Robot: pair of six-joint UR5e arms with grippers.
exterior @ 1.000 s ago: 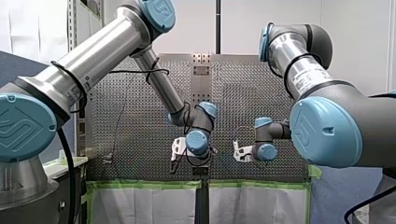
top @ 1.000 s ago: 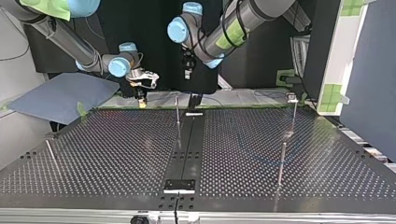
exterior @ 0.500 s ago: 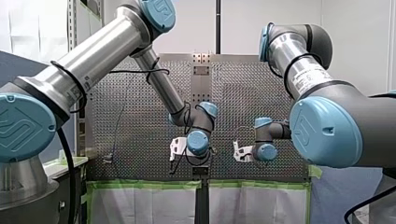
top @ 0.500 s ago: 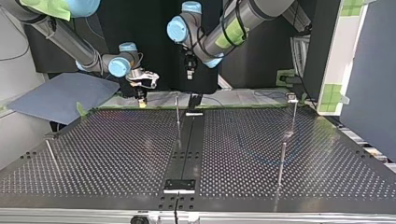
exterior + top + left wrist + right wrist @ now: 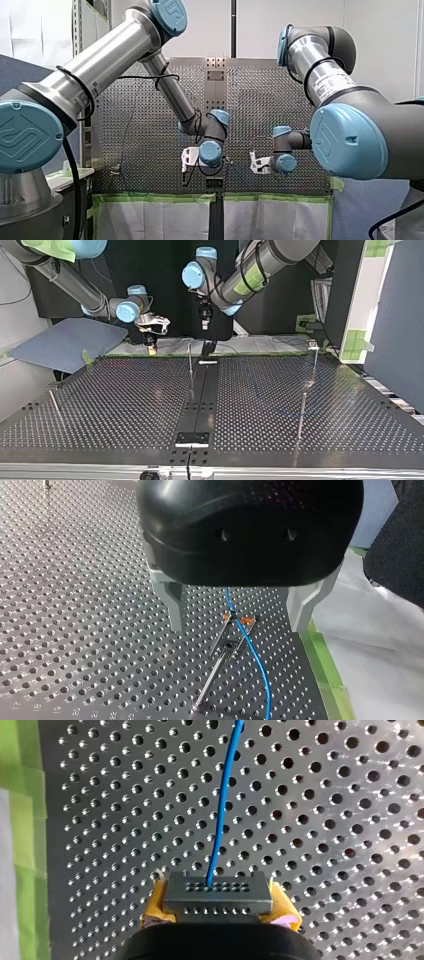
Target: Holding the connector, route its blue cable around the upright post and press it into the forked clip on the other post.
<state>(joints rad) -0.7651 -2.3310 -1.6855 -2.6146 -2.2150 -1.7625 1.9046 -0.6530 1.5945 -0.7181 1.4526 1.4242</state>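
The right fingers [image 5: 282, 914], two with yellow pads, are closed on the one connector [image 5: 218, 895], a dark grey block gripped at its two ends. One blue cable [image 5: 220, 820] leaves the connector's face and runs ahead of the fingers over the perforated counter [image 5: 325, 820]. One strip of green tape [image 5: 25, 845] lines the counter edge beside them.

The left fingers [image 5: 172, 600], two and pale, stand wide apart and hold nothing. Below the gap between them stands one thin post [image 5: 220, 650] with a forked clip [image 5: 240, 620] at its top, marked by two orange tips. The blue cable crosses the clip. Whether it sits in the fork cannot be told.

In the top view, the right fingers hang over the counter edge nearest the arms, at the view's left. The left fingers hang higher, near the middle. Four thin posts [image 5: 190, 360] show on the counter: one near the middle, two at the view's right, one at its left.
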